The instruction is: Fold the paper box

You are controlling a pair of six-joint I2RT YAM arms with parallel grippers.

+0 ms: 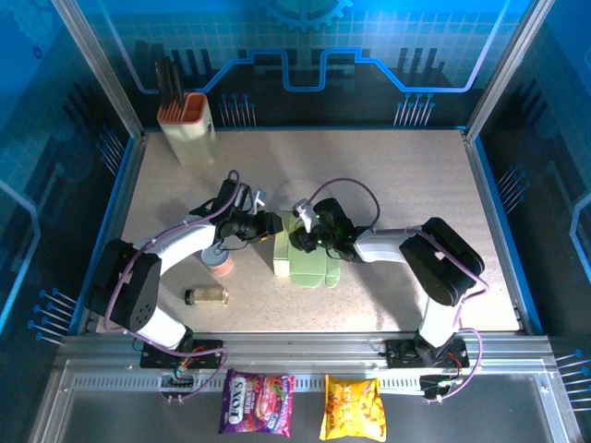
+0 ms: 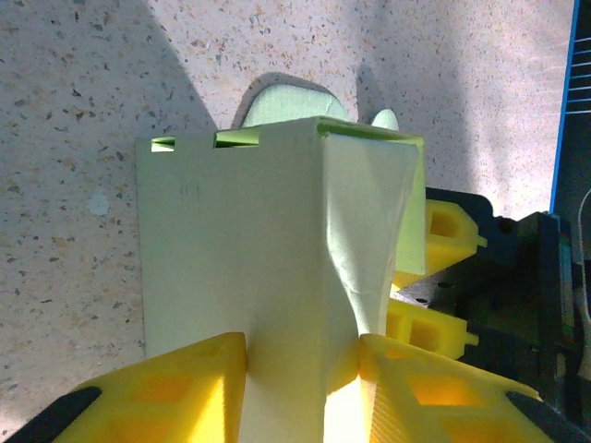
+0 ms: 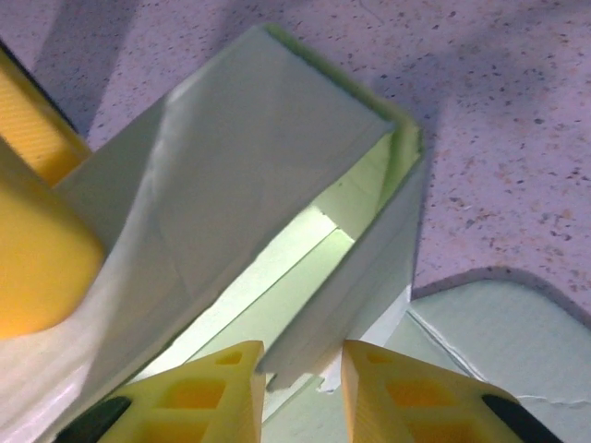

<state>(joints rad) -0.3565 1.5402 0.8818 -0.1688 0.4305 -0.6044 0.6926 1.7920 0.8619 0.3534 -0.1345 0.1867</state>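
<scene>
Assembly looks midway: the paper box (image 1: 305, 257) sits half-formed on the tabletop (image 1: 416, 175) between your arms; left jaws pinch a corner wall; right jaws straddle another, grip unclear; next, you'd tuck its loose flaps squarely.

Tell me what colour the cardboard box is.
Pale mint green; the thin cardboard paper box shows best in the top external view.

The left arm (image 1: 175, 242) and right arm (image 1: 397, 245) wear white shells over black joints, with thin lilac cables (image 1: 346, 181) looping along them. The left pincer (image 2: 300, 349) and right pincer (image 3: 303, 355) have bright yellow moulded fingers (image 2: 175, 392) with hollow square cells and black backing.
</scene>
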